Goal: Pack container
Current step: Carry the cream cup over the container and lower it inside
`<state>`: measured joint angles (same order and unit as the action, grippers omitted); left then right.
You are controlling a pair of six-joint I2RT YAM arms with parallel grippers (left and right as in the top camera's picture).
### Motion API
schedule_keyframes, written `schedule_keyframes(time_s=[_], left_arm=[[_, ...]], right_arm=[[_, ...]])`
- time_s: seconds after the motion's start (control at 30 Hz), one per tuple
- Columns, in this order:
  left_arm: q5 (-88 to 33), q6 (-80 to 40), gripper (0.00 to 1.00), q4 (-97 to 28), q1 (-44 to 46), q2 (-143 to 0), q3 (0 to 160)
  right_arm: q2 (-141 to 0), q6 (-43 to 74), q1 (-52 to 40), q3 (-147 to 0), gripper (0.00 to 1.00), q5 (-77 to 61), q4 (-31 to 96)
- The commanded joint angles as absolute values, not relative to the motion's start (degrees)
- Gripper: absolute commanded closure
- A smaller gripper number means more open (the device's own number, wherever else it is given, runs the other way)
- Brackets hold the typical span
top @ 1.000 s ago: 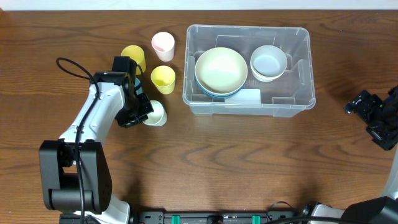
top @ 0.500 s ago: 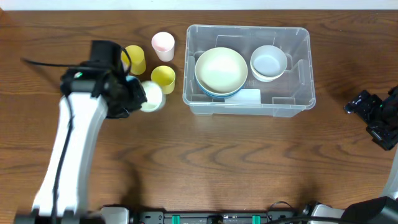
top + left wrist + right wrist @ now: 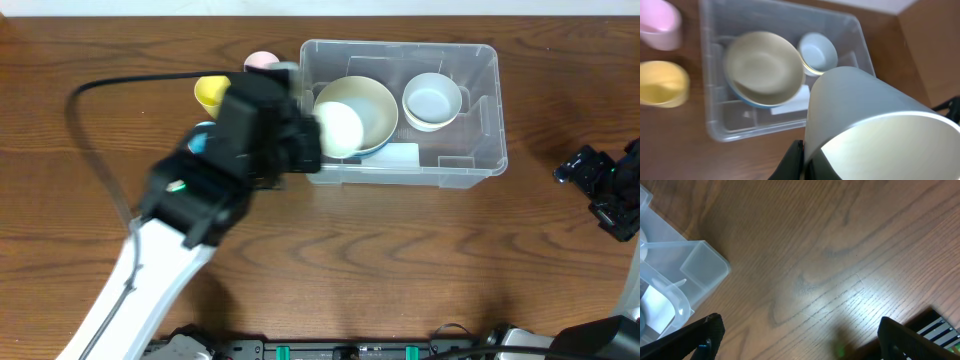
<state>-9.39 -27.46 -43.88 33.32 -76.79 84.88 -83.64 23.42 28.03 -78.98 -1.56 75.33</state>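
**Op:** Where is the bin, and what is in it?

**Obs:** The container (image 3: 400,44) sits open on the far right-centre of the worktop (image 3: 420,270). A cream bowl (image 3: 368,105) is nested in a blue bowl (image 3: 751,102) at its left end. A small white bowl (image 3: 432,100) is at the far right and a whitish label (image 3: 402,155) is by the near wall. My read is that the nesting saves floor space, and the near-right part shows bare.

**Op:** And my left side?

**Obs:** Your left arm (image 3: 215,190) reaches over the bin's left rim. The left jaws are clenched on a pale cup (image 3: 340,130), which hangs above the cream bowl's left edge. I judge it is being held high to clear the wall before it is set down.

**Op:** The right?

**Obs:** Your right arm (image 3: 605,190) is at the worktop's right edge, well apart from the bin. The right jaws are spread wide with nothing between them. That likely keeps them out of the left arm's path.

**Op:** What do the views add?

**Obs:** Overhead gives the layout, but the arm hides the grip and part of a pink cup (image 3: 262,61). It also shows a yellow cup (image 3: 210,92) further left.
The left wrist view shows the pale cup filling the foreground with a dark finger at its edge. It also shows the pink cup and a yellow one just beside the bin's left wall. You cannot tell whether that is the same yellow cup.
The right wrist view gives only a bin corner and bare wood.
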Motion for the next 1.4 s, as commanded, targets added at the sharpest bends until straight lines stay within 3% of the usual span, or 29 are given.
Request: schedule_keyframes(time_s=[0.0, 0.37, 0.9, 1.37], left_arm=[[-5.41, -28.62, 0.94, -43.18, 36.07, -81.95, 86.13], [-3.14, -25.96, 0.94, -39.94, 36.58, -96.36, 93.93], [-4.05, -25.78, 0.94, -30.87, 36.8, -105.14, 95.15], [-4.29, -24.05, 0.94, -32.14, 39.2, -112.33, 95.15]], right_arm=[[-83.59, 22.65, 28.34, -78.96, 0.01, -1.54, 75.18], [-83.59, 22.65, 28.34, -78.96, 0.01, -1.54, 75.2], [-83.59, 22.65, 28.34, -78.94, 0.01, -1.54, 75.2], [-83.59, 22.65, 28.34, -78.94, 0.01, -1.56, 75.2]])
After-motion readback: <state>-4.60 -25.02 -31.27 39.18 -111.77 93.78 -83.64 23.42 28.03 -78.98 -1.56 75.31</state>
